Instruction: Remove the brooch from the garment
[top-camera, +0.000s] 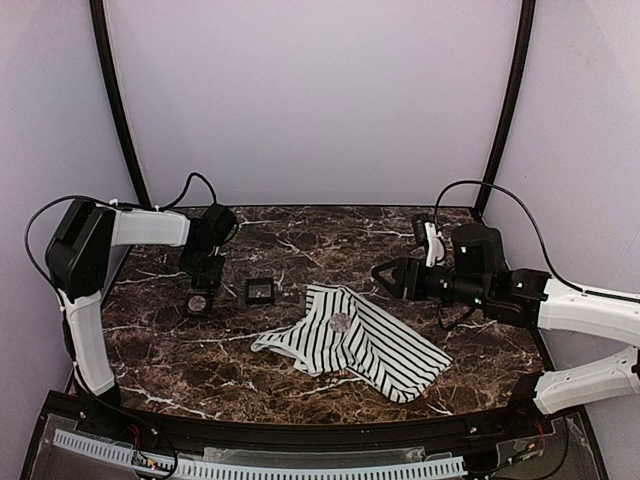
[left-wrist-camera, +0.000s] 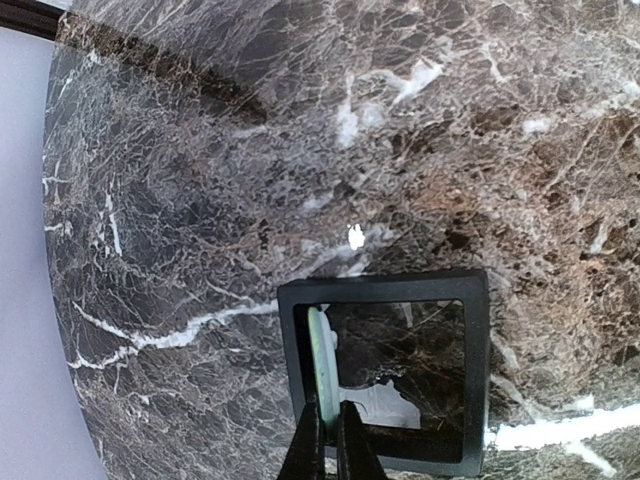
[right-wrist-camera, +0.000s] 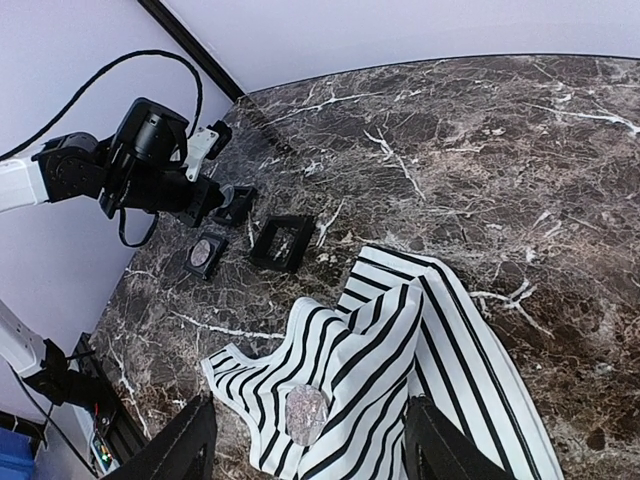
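The garment (top-camera: 350, 345), white with thin black stripes, lies crumpled on the marble table (top-camera: 300, 240). The brooch (top-camera: 338, 322), a glittery silver-pink oval, sits on its upper left part. In the right wrist view the brooch (right-wrist-camera: 306, 412) lies on the garment (right-wrist-camera: 430, 330), between the spread black fingers of my right gripper (right-wrist-camera: 315, 450), which hovers above it, open and empty. In the top view that gripper (top-camera: 380, 280) hangs behind the garment. My left gripper (left-wrist-camera: 330, 445) is shut on a thin pale green disc (left-wrist-camera: 322, 350), held edge-on over an open black box (left-wrist-camera: 475, 370).
Small black boxes stand left of the garment: an empty frame (right-wrist-camera: 282, 242), one with a silvery round piece (right-wrist-camera: 206, 254), and one under the left gripper (right-wrist-camera: 233, 205). A lilac wall and black frame posts (top-camera: 120, 110) bound the table.
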